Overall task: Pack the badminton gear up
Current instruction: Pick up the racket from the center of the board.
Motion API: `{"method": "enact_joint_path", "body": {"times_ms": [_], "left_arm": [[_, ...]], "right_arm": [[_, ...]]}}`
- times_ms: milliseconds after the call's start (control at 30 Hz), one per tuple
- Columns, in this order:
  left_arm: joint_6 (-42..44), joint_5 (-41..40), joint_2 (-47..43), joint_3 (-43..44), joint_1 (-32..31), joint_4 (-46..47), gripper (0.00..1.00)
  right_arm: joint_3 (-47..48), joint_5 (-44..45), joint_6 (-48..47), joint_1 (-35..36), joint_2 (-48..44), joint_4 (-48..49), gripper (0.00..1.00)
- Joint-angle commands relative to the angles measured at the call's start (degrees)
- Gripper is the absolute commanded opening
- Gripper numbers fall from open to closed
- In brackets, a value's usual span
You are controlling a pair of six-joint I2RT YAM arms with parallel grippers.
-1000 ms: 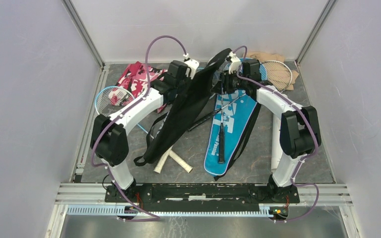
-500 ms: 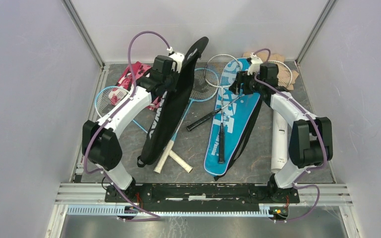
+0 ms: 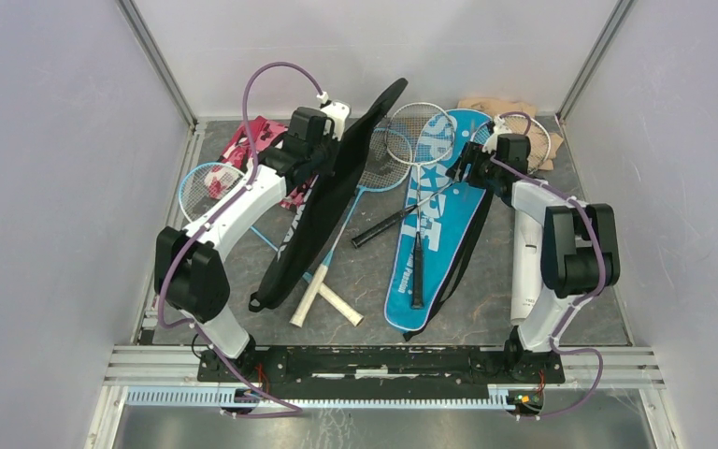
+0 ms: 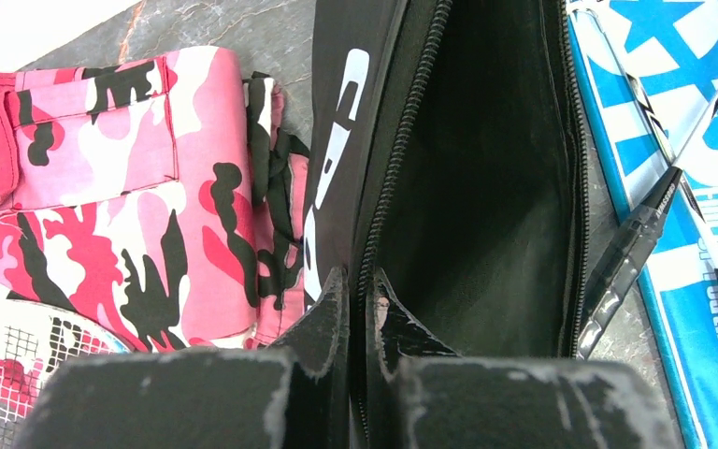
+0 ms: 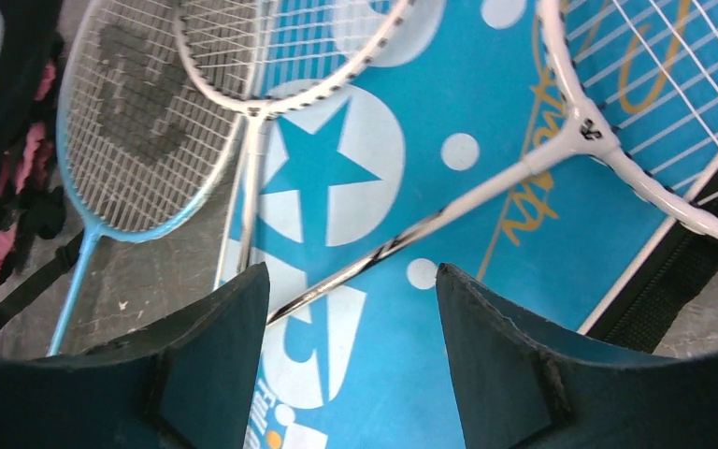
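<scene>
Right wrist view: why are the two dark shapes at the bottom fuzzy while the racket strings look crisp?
Right wrist view: those are the right gripper's own fingers, likely too near the lens to focus; the white racket and blue cover are sharp. Left wrist view: the black cover's inside is dim, little detail. Top external view: even light, soft shadows, no glare.

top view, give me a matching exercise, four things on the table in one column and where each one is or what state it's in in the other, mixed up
Things:
1. black racket cover
2. blue racket cover
3. long white tube
4. pink camouflage cloth

Place or state:
A. bunched in the far left corner
B. lying lengthwise at the right side
C. flat in the middle, rackets lying on it
D. zipper edge pinched in the shut left gripper

Pairs: 1-D, 2-C, 3-B, 4-A
</scene>
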Motion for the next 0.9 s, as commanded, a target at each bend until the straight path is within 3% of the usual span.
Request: {"method": "enact_joint_path", "body": {"times_ms": [0, 433, 867], "left_arm": [[-2.0, 1.2, -2.0, -0.1, 0.0, 3.9, 0.02], [-1.8, 2.8, -1.8, -0.8, 0.1, 4.9, 0.02], [-2.1, 4.2, -1.1, -0.7, 0.1, 4.7, 0.02]], "right_arm": [[1.8, 0.9, 3.5, -1.6, 3.0, 3.7, 0.71], [3.3, -4.6, 8.9, -4.8, 10.2, 8.4, 0.64], [3.2, -13.1, 17.7, -6.8, 16.9, 19.6, 0.48]]}}
